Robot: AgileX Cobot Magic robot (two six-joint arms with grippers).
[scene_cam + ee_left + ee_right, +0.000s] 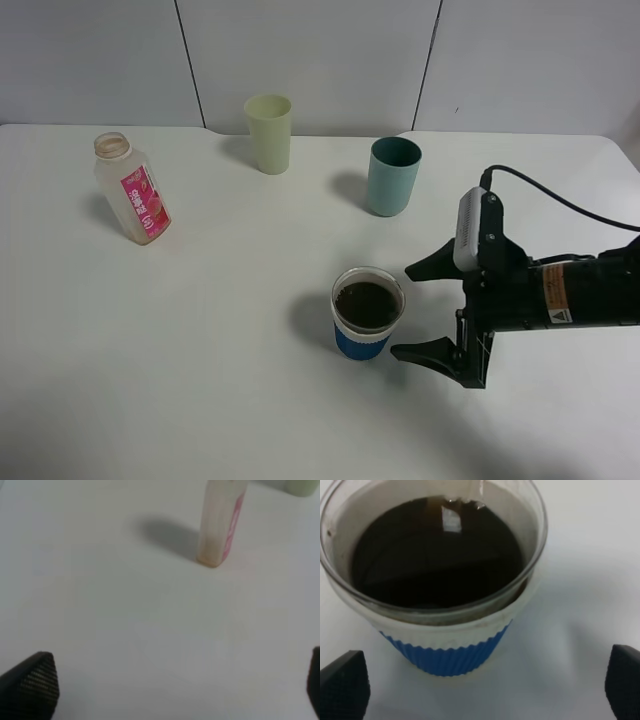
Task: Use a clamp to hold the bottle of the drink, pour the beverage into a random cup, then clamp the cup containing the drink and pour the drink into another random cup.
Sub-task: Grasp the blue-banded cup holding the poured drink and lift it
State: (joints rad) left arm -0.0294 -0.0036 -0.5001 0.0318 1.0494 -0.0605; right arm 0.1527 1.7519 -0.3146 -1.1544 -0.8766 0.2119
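- Table (200,350): white and flat, and carries every item below.
- Bottle (132,190): small clear plastic with a pink-red label and no cap. It stands upright at the far left of the table, well apart from the cups. The left wrist view shows it (220,525) ahead of that arm, with a faint tan tint at its base.
- Yellow-green tumbler (269,132): upright at the back of the table, between the bottle and the teal tumbler.
- Teal tumbler (393,176): upright, behind the blue-banded cup and well apart from it.
- Blue-banded cup (367,315): short and translucent, upright near the middle of the table, just beside the right gripper's tips.
- Drink (367,303): dark brown, inside the blue-banded cup, its surface some way below the rim (437,552).
- Right gripper (403,312): jaws spread wide and grasping nothing. It lies level over the table and faces the blue-banded cup, which sits just ahead of the tips and is not touched by them.
- Left gripper (175,680): released, with both dark tips far apart over bare table. It holds nothing, and the bottle is well ahead of it.
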